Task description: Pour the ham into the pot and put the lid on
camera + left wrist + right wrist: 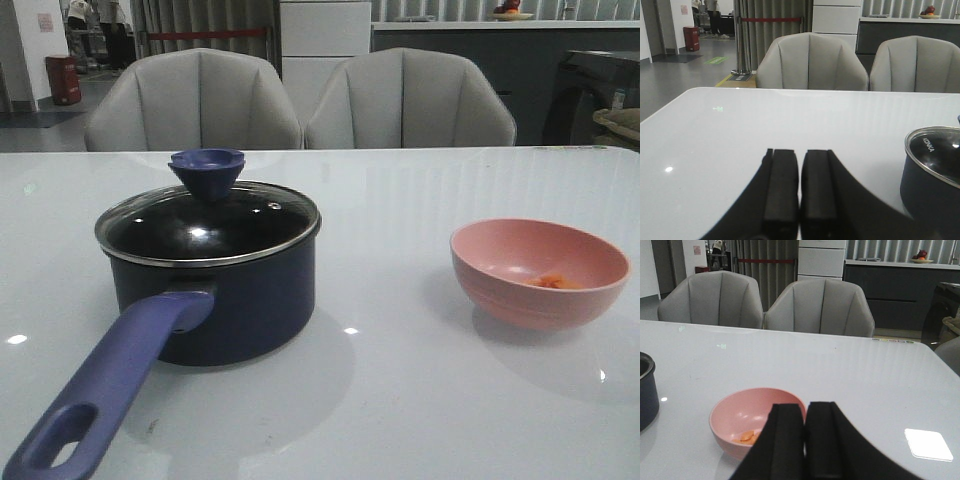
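Just ahead of our right gripper (805,440), slightly to its left, sits the pink bowl (758,425) w/ the ham (747,436) — a few orange chunks low in the near side. Bowl is close to the slightly open fingers, nothing between. Right gripper's pads are slightly apart, holding nothing.

Off to the left of that bowl, well apart, is the pot (215,285), and the lid (208,222) is sitting on it, blue knob up. So the lid has to come off before any pour. Pot handle's long axis runs back toward us and to the left.

Our left gripper (800,192) is also slightly open and empty; pot lies ahead-right of it, near.

Judgement: left arm is nearer the lid, right arm nearer the bowl.
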{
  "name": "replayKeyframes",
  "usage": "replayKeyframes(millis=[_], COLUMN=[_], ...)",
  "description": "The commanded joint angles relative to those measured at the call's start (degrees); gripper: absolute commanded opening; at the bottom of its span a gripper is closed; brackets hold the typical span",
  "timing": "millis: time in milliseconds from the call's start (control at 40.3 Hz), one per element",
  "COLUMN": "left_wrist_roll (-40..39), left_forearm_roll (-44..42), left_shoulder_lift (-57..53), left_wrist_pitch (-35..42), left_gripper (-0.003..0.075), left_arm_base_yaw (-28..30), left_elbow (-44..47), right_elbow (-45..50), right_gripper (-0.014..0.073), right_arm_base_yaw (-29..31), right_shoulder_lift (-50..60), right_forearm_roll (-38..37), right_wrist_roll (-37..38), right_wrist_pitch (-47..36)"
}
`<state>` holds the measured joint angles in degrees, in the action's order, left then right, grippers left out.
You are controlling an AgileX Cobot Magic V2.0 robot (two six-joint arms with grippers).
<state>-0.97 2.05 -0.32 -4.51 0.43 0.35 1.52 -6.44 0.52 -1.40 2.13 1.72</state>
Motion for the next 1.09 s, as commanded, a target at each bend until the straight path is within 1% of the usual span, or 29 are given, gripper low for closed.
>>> replayKeyframes(millis=[0,843,967,1017,1066], left_wrist_roll=[-0.39,-0.39,-0.39,-0.39,-0.39], left_forearm_roll=[0.19,0.19,0.19,0.54,3.18], left_shoulder_lift=[-1.2,-1.2,-1.2,-1.2,-1.2], left_wrist_pitch=[4.51,4.51,6.37,8.37,11.94], left_gripper=[0.0114,0.0114,0.0114,0.0114,0.0114], left_arm_base_yaw=[0.1,0.1,0.1,0.1,0.1], left_elbow=[1.87,1.87,1.87,1.76,1.63], right_elbow=[0.55,0.55,0.55,0.55,0.55], right_gripper=[0.0161,0.0161,0.0161,0.0161,0.0161], right_arm_base_yaw=[0.2,0.2,0.2,0.2,0.2], right_shoulder_lift=[1.13,1.13,1.13,1.17,1.17], right_forearm_roll=[-0.57,-0.57,-0.57,-0.57,-0.57], right_wrist_roll=[-0.13,-0.13,-0.13,-0.13,-0.13], right_wrist_pitch=[-4.81,-4.81,-4.81,-4.81,-4.81])
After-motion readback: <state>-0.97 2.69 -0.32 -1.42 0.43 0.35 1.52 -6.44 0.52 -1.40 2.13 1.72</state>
